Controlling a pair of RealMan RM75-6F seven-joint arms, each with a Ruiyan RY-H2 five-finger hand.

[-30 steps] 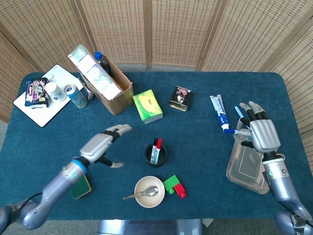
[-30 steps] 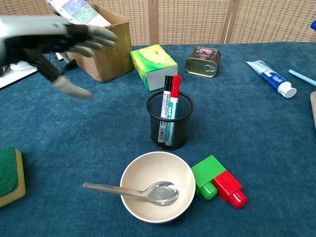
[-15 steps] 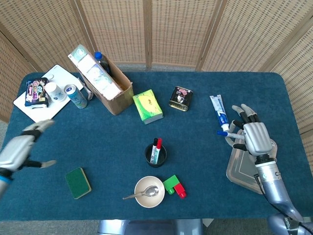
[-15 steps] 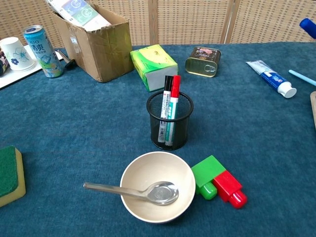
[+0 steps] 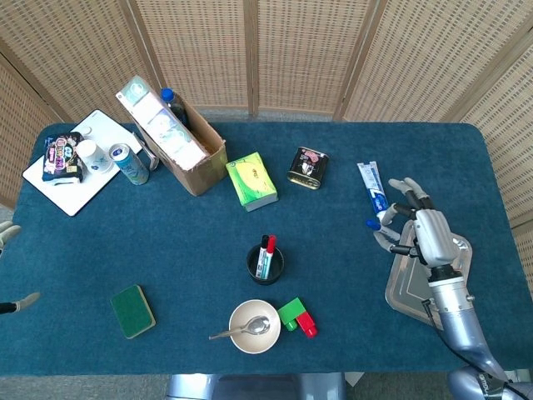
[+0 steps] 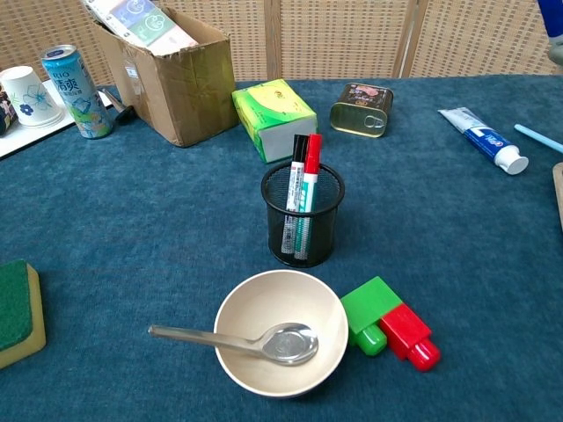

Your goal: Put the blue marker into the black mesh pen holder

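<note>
We see our right hand (image 5: 425, 236) at about 3 o'clock on the table, above the metal tray (image 5: 412, 296), pinching the blue marker (image 5: 376, 222); its blue tip pokes out past the fingers (image 5: 405, 188) toward 9 o'clock, near the toothpaste tube (image 5: 372, 191). The black mesh pen holder (image 5: 265, 263) stands well apart at centre. Of our left hand (image 5: 10, 267) we see only fingertips at the 9 o'clock edge; we cannot tell its state.

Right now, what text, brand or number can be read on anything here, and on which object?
"RIO": blue can, near its top rim.
Cardboard box contents' printing: too small to read.
Green tissue box: nothing legible.
Gold tin lid: blurred.
Toothpaste tube: lettering unreadable.
Snack packet: unreadable.
Markers in the holder: print too small.
</note>
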